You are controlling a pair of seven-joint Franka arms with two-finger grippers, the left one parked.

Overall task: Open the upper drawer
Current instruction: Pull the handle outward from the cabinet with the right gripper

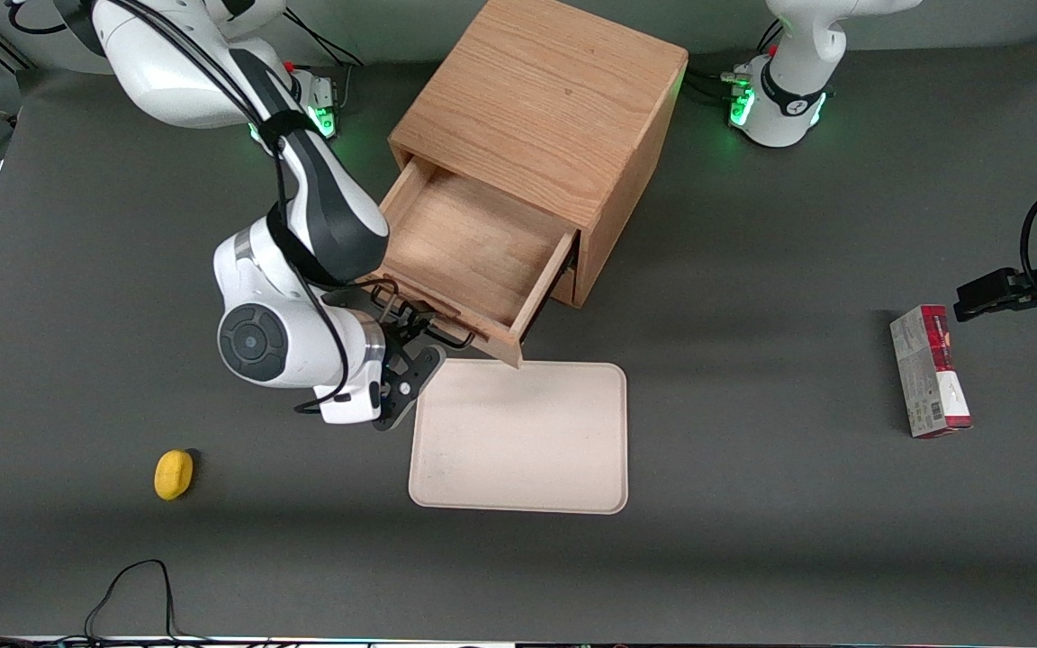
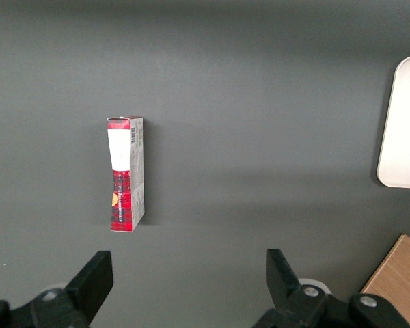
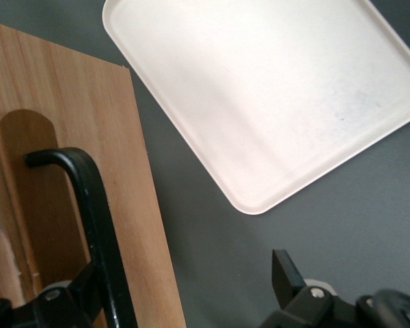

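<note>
No text, brand or number could be read anywhere. The red and white box [image 1: 930, 371], lying well apart from the gripper [image 1: 410, 346] toward the parked arm's end of the tabletop [image 1: 752, 540], carried print too small to read.

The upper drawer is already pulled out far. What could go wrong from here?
1. The upper drawer shows most of its floor, so more pulling may draw it out of the cabinet.
2. Its front corner overhangs the tray edge and could strike it if the drawer drops.
3. The open gripper straddles the handle; withdrawing sideways might snag it.
</note>
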